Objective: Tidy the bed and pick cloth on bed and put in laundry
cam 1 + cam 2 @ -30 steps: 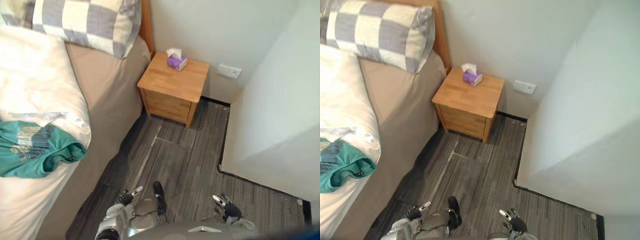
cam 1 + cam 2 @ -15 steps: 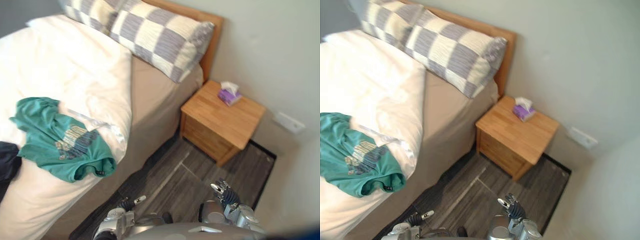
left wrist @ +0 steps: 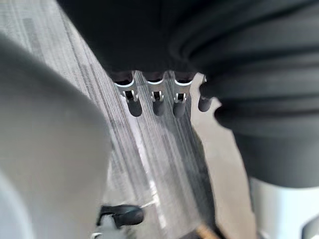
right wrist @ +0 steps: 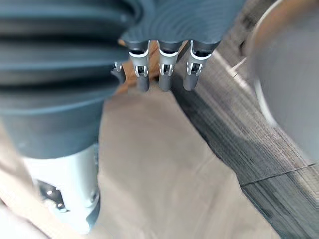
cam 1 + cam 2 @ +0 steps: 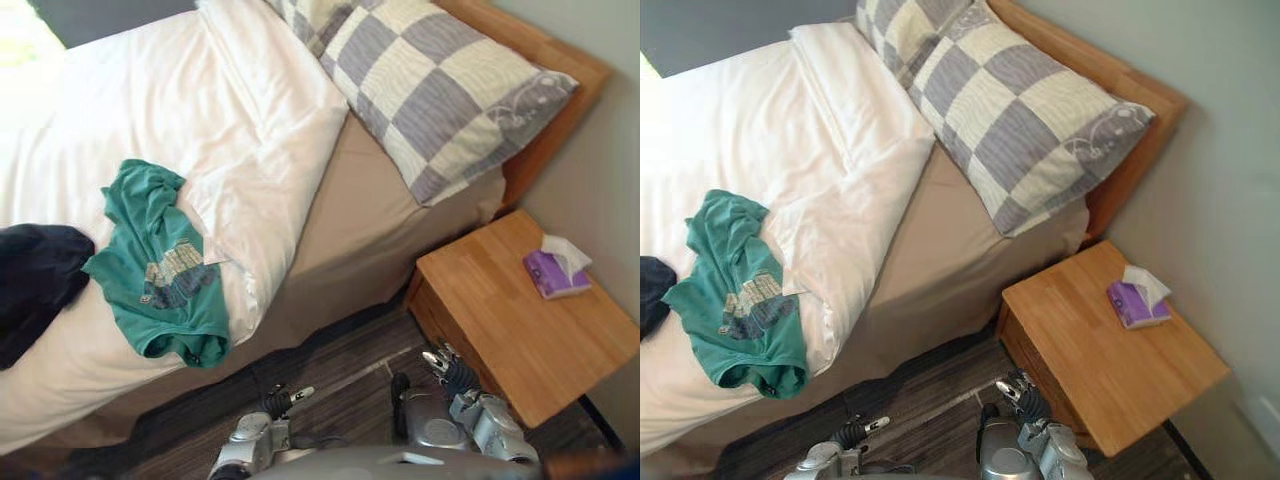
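We are hanging our left hand (image 5: 272,405) low over the grey plank floor (image 5: 340,375), beside the bed (image 5: 370,220), with its fingers (image 3: 157,102) straight, apart and holding nothing. We are keeping our right hand (image 5: 455,385) much higher, its fingers (image 4: 167,74) also straight and empty. It is close to the front corner of the wooden nightstand (image 5: 510,320), which stands just to the outer side of that hand. A purple tissue box (image 5: 553,273) is sitting on the nightstand top, farther out and ahead of the right hand. The green T-shirt (image 5: 160,265) is lying crumpled on the white duvet (image 5: 200,120) near the bed's edge. It is ahead of the left hand and out to its left, higher up and well apart from both hands. A dark cloth (image 5: 35,280) is lying farther left on the bed, beside the T-shirt. A checked pillow (image 5: 440,90) is resting at the head of the bed, far ahead of the right hand.
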Robot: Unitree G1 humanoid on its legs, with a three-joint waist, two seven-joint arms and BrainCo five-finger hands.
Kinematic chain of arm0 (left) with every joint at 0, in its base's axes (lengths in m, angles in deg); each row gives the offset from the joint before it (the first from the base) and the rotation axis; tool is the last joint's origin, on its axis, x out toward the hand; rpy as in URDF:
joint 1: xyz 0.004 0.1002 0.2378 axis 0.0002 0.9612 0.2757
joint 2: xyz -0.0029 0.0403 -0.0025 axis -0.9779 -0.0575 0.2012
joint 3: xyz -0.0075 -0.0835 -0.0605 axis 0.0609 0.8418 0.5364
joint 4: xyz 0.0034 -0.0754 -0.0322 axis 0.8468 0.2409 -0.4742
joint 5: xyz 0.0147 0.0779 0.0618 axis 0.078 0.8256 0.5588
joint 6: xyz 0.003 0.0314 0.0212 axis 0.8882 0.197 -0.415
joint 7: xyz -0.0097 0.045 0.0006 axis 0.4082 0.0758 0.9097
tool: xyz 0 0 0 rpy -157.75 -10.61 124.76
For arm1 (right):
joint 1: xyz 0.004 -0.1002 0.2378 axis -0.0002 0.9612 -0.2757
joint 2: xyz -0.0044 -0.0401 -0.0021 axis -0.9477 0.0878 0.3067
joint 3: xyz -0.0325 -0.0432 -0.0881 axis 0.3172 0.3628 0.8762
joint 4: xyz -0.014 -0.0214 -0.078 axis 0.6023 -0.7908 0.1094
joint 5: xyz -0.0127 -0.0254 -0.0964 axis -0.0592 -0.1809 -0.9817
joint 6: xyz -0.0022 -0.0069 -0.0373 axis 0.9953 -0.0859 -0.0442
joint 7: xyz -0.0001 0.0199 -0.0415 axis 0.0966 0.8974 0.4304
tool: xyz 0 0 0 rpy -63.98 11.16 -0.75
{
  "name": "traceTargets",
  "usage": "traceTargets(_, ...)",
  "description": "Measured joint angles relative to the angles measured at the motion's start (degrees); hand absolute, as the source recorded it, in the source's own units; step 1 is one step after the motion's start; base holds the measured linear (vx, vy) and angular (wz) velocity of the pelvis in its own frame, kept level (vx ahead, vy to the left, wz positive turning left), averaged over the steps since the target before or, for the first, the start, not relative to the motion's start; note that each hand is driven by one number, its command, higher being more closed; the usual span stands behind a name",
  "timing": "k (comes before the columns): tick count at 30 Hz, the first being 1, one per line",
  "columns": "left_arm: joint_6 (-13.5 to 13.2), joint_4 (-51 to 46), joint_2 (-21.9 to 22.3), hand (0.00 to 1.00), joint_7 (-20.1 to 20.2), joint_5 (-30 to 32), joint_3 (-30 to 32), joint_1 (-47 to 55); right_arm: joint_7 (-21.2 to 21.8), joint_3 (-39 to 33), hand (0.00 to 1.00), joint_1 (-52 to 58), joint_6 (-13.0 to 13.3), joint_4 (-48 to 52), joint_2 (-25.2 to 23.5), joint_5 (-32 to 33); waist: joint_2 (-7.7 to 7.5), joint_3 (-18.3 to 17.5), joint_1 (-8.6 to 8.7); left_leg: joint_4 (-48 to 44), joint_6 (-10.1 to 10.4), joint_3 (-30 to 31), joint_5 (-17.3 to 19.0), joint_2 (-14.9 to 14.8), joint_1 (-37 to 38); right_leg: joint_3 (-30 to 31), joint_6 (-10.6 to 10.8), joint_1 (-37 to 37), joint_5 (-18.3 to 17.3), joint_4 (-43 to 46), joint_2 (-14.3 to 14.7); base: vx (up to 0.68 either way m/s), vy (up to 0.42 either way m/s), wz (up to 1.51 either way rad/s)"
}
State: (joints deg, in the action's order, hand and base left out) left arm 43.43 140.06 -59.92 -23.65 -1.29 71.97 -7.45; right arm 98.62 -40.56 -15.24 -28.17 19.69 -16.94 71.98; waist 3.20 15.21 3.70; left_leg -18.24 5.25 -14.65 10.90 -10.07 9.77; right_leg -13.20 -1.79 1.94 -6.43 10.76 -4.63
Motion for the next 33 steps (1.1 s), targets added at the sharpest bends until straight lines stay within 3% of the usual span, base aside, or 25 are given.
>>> traceTargets(2, -0.74, 0.0, 0.4, 0.0, 0.01, 0.29, -0.18, 0.04, 0.01, 0.2, 0.0, -0.42, 0.27, -0.15, -0.05, -0.1, 0.65, -0.45, -0.55, 4.31, -0.23, -3.25, -0.96, -0.06, -0.98, -0.48, 0.09, 0.66, 0.04, -0.03, -0.38, 0.11, -0.003, 0.85)
traceTargets(4, -1.08, 0.12, -0.06, 0.0, -0.69, 0.63, -0.05, 0.51, 0.02, 1.38, 0.0, -1.22, 0.4, -0.51, -0.24, -0.15, 1.91, -1.55, -1.12, 9.8, -0.77, -4.16, -2.89, 0.51, -0.95, -0.08, 1.65, 0.34, 0.07, -0.36, -0.07, 0.06, 0.067, 0.49)
traceTargets(9, -2.01, 0.15, -1.78, 0.0, -1.25, 0.63, 0.54, 0.66, -0.54, 2.98, 0.0, -1.84, -0.9, -1.84, -1.31, -0.19, -0.1, -2.6, -1.74, 12.35, -0.81, -3.19, -2.91, 0.89, -1.98, -0.43, 2.52, 0.5, 0.56, -3.1, 0.06, 0.01, 0.047, 0.31)
traceTargets(13, -2.07, 1.77, -1.76, 0.0, -1.49, 1.16, 0.38, 0.9, -1.35, 2.75, 0.0, -1.41, -0.91, -1.93, -1.17, -0.03, 0.06, -4.55, -1.32, 13.86, -0.91, -2.87, -4.28, 1.49, -1.88, -0.49, 2.9, 0.65, 0.88, -4.09, -0.23, -0.01, -0.003, 0.01)
traceTargets(16, -2.46, 3.15, -1.4, 0.0, -1.74, 0.87, -0.86, 0.84, -2.75, 2.22, 0.0, -1.19, -0.77, -2.2, -1.19, 0.49, 0.64, -5.44, -0.13, 20.22, 0.16, -2.97, -7.14, 2.25, 1.31, -1.71, 3.16, 1.0, 1.53, -4.63, -0.42, -0.01, -0.008, 0.06)
traceTargets(21, -2.03, 3.63, -1.9, 0.0, -2.0, -1.18, -2.68, 0.48, -5.0, 0.85, 0.0, -0.85, 1.21, -2.43, -1.4, 0.59, -0.47, -5.2, -0.14, 22.28, 0.41, -4.15, -7.35, 3.09, 4.01, -2.16, 3.68, 1.85, 1.3, -2.65, -1.43, -0.07, 0.037, -0.03)
traceTargets(23, -1.74, 3.17, -2.47, 0.0, -1.2, -1.42, -2.98, 0.7, -5.22, 1.15, 0.0, -0.89, 1.56, -0.57, -2.5, 0.54, -1.59, -5.56, -0.19, 22.03, 0.24, -5.73, -6.59, 3.23, 2.89, -0.74, 3.38, 0.08, 1.3, -2.21, -1.26, -0.14, 0.045, -0.36)
traceTargets(25, -0.63, 2.37, -3.81, 0.0, -0.9, -1.28, -4.52, 0.78, -7.62, 1.83, 0.0, -0.36, 0.09, 5.58, -3.56, 0.49, -2.57, -5.37, 0.13, 20.78, -0.41, -5.57, -6.58, 2.93, 0.94, 5.53, 4.19, -0.83, 1.69, -4.26, 1.5, -0.04, -0.027, -0.29)
traceTargets(27, 0.09, 2.44, -4.01, 0.0, -0.8, -1.07, -6.1, 0.73, -10.18, 0.82, 0.0, 1.02, -0.64, 10.17, -3.16, 0.49, -3.13, -5.41, 1.81, 20.19, -1.06, -3.56, -7.02, 3.34, -0.02, 10.3, 3.86, -0.52, 0.72, -4.48, 3.24, 0.03, -0.05, 0.37)
traceTargets(33, 0.29, 1.6, -3.96, 0.0, -1.25, -0.14, -7.53, 0.55, -15.79, -0.66, 0.0, 0.5, -1.95, 18.71, -1.28, -7.29, -2.18, -5.2, 2.01, 23.27, -1.19, -0.81, -9.13, 3.65, 0.51, 11.26, 2.47, -0.67, 0.1, -2.03, 3.65, 0.06, -0.024, 0.33)
